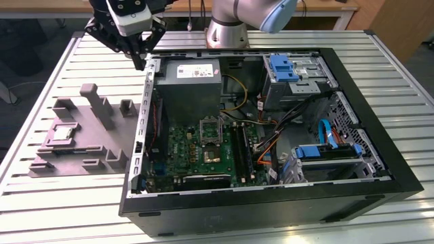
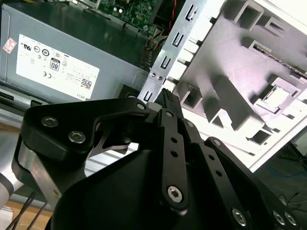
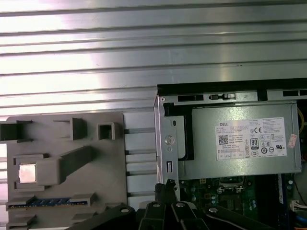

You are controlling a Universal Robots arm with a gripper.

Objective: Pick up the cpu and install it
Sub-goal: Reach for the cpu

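The cpu [image 1: 63, 133] is a small silvery square lying in a recess of the grey moulded tray [image 1: 81, 152], left of the open computer case in the exterior view. It also shows as a bright square in both wrist views, the cpu [image 3: 27, 173] and the cpu [image 2: 275, 96]. My gripper [image 1: 140, 62] hangs above the case's back left corner, well away from the chip. Its black fingers [image 3: 165, 188] meet at the tips with nothing between them. The metal socket frame [image 1: 210, 129] stands on the green motherboard [image 1: 196, 152].
The black case [image 1: 271, 203] holds a grey power supply [image 1: 193, 76], drive bays with blue clips [image 1: 283, 68] and loose cables [image 1: 271, 137]. Raised plastic blocks [image 1: 98, 104] stand on the tray. The slatted metal table [image 1: 68, 203] runs all around.
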